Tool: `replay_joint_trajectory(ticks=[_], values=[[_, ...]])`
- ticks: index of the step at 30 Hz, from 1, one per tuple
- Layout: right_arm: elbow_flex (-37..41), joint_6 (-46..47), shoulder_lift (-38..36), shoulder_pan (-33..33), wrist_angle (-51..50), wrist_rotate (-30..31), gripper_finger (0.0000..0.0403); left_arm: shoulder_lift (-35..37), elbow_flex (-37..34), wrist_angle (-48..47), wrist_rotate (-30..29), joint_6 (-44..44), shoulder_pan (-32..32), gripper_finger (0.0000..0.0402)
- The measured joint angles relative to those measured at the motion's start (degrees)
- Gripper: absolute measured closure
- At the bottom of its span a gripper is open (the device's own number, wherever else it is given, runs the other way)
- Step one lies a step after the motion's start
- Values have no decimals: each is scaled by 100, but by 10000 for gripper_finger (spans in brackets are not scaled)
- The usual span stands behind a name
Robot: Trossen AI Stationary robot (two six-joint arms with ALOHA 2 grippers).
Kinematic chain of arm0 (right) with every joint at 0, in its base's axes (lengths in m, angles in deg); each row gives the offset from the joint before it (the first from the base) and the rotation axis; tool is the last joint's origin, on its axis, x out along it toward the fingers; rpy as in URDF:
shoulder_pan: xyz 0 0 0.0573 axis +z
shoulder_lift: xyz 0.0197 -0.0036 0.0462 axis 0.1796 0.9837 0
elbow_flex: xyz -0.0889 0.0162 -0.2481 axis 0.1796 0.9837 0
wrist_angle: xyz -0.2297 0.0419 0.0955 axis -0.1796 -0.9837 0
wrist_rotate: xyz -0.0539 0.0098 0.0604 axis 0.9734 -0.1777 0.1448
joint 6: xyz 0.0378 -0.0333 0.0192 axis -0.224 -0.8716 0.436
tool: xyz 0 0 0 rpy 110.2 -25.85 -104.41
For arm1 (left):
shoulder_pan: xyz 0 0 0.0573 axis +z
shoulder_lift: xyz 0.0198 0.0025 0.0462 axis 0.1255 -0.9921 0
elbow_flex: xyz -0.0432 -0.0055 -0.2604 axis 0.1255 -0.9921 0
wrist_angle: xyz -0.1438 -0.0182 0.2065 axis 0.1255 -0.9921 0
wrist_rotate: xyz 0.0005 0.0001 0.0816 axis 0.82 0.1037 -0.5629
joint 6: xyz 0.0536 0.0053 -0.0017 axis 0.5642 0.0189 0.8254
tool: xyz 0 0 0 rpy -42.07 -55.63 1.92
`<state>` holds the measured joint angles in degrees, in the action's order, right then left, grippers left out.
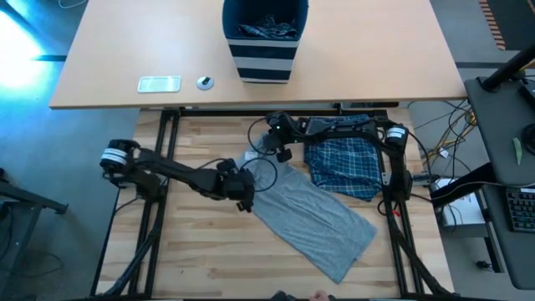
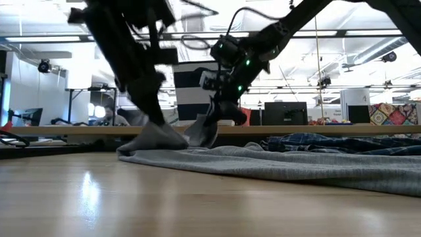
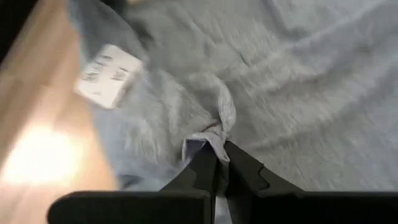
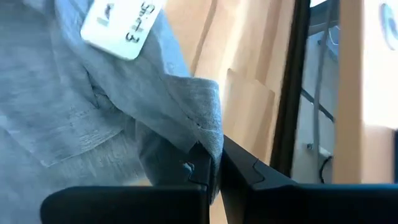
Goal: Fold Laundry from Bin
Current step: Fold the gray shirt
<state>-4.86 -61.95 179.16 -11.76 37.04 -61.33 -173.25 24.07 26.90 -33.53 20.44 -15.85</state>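
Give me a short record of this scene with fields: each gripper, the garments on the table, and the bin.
left gripper: shut on grey T-shirt, pinching a fold at its upper end
right gripper: shut on grey T-shirt, at an edge near the white label
plaid garment: lies flat beside the T-shirt
bin: upright on far table, laundry inside

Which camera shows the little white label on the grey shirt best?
The right wrist view: the white label fills a corner, its print partly readable, sewn to the grey T-shirt. The left wrist view shows it blurred. In the high view it is a pale speck; the low view hides it.
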Motion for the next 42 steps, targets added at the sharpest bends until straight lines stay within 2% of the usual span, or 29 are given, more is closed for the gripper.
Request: replay_joint_trajectory(ticks=[2, 6, 11, 15, 20, 27, 36, 42], values=[[-37, 103, -179, 0, -249, -39, 393, 318, 69, -310, -79, -36, -9, 400], [-294, 585, -443, -5, -1049, -628, 394, 1027, 181, -877, -259, -155, -9, 401], [-812, 785, -553, 13, -2340, -889, 394, 1666, 352, -1282, -269, -228, -36, 401], [-1405, 1270, -556, 11, -3617, -1334, 394, 1792, 655, -1390, -113, -254, -135, 401], [-2098, 1712, -556, 81, -5107, -1355, 394, 1708, 1199, -1735, -160, -233, -389, 401], [-2426, 1997, -601, 507, -6838, -1473, 394, 1126, 1816, -1745, -161, -515, -874, 401], [-1596, 2605, -1210, 1459, -7049, -1473, 394, -512, 2794, -1259, -199, -1017, -1511, 402], [-1006, 3320, -1546, 1855, -7096, -1456, 394, -1791, 3973, -1082, -447, -1044, -1573, 402]])
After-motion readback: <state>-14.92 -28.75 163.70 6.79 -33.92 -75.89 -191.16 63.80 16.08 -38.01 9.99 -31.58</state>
